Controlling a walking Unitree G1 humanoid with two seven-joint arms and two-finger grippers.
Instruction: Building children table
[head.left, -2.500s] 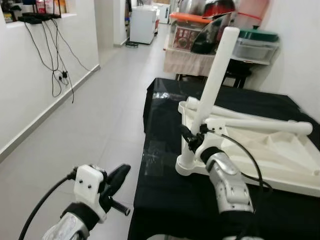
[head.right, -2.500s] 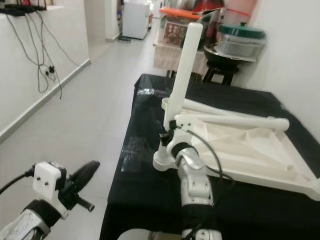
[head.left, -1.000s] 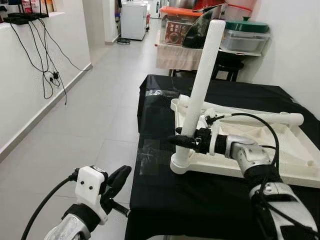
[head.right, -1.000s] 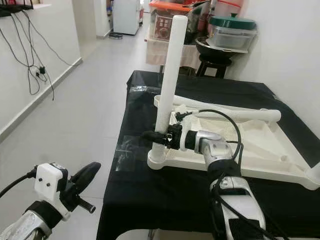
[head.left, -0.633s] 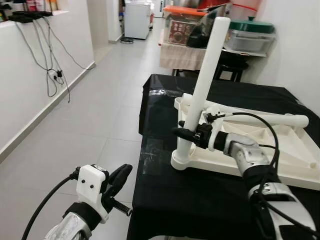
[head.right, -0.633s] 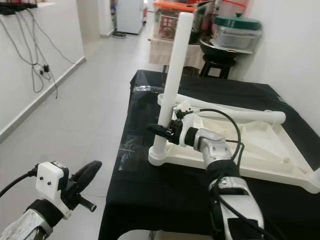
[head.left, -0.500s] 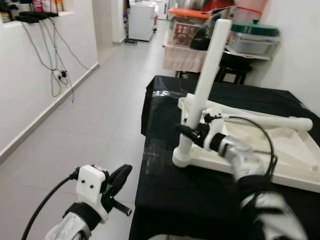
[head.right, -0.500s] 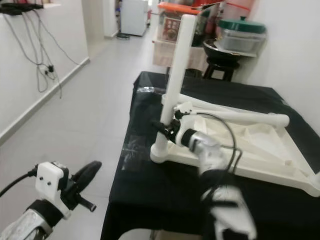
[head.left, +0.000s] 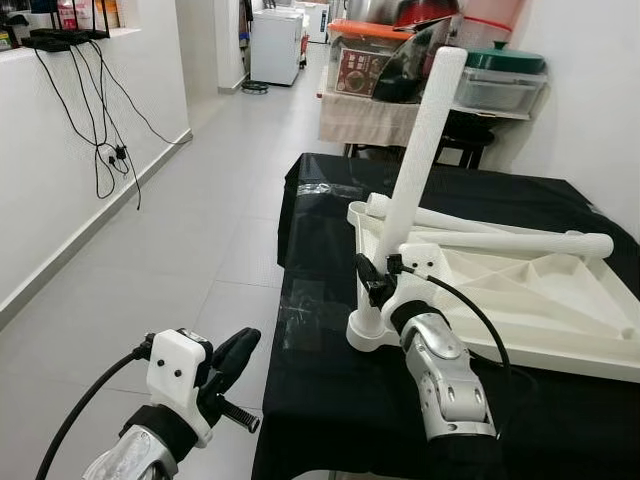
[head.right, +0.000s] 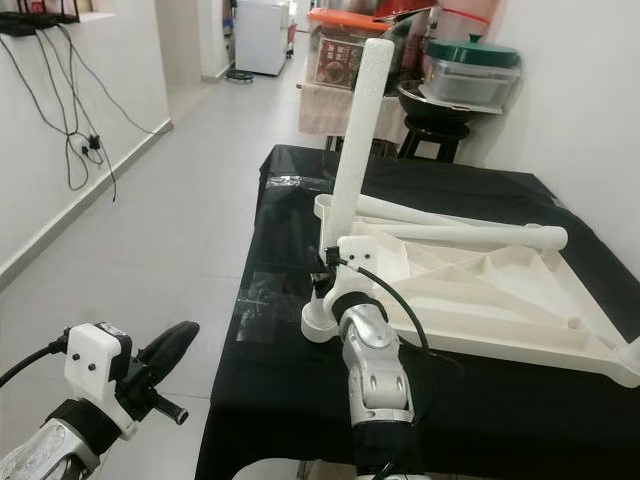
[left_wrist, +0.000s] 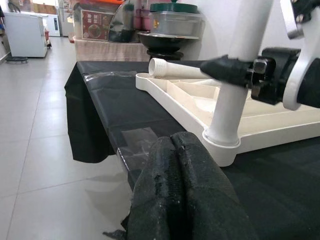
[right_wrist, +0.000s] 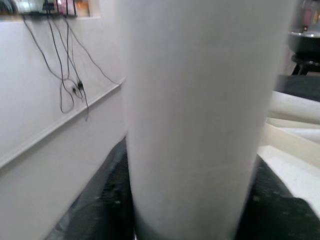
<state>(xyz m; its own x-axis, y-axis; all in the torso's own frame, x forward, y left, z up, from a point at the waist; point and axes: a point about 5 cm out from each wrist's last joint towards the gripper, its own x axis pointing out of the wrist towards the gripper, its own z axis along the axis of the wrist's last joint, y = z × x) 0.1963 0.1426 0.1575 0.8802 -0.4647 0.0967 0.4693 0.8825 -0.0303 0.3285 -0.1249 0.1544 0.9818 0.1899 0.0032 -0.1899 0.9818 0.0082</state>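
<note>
A white children's table top (head.left: 560, 352) lies upside down on a black-clothed table (head.left: 330, 400). One white leg (head.left: 415, 160) stands upright in its near-left corner socket, leaning slightly. A second white leg (head.left: 520, 242) lies across the underside. My right gripper (head.left: 378, 283) is shut on the lower part of the upright leg, just above the socket; in the right wrist view the leg (right_wrist: 200, 100) sits between the dark fingers. My left gripper (head.left: 235, 352) hangs low over the floor, left of the table, its fingers (left_wrist: 177, 165) pressed together and holding nothing.
Tiled floor (head.left: 180, 230) runs along the table's left edge beside a white wall with dangling cables (head.left: 100, 150). Behind the table stand a cloth-covered stand with boxes and pots (head.left: 380, 90) and a dark stool (head.left: 470, 150). A white wall closes the right side.
My right forearm reached the leg from the right half a second ago; now it comes from the near side, gripper still on the leg's lower part. The left arm holds still.
</note>
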